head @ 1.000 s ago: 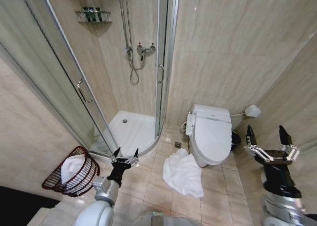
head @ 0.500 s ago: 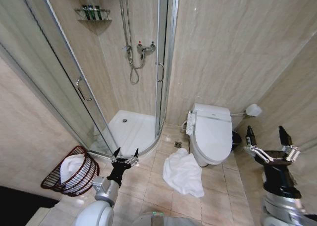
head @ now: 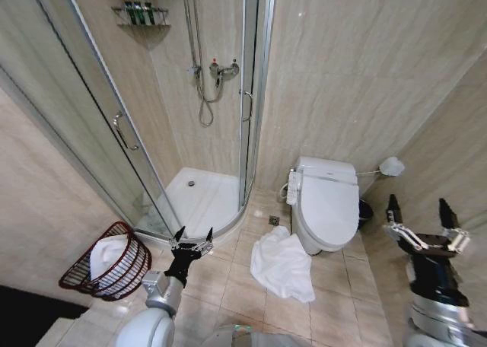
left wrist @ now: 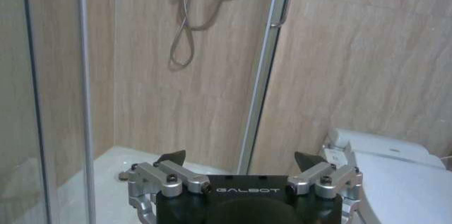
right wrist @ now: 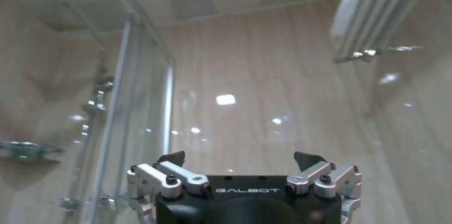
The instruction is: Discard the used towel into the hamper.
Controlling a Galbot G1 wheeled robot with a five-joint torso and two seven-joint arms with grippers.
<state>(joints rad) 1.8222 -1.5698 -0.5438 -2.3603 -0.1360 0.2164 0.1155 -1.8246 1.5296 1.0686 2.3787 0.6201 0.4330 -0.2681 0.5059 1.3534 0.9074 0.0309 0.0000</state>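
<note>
Head view: crumpled white towel [head: 282, 264] on floor, hamper [head: 106, 262] well left.

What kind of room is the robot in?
A bathroom, most likely. There is a toilet, a glass shower stall with a hose on the wall, and a white towel lying on the tiled floor near a hamper.

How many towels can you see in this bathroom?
2. One white towel lies crumpled on the floor tiles beside the toilet. Another white one sits inside the hamper, near the shower door. More may be hidden underneath it.
</note>
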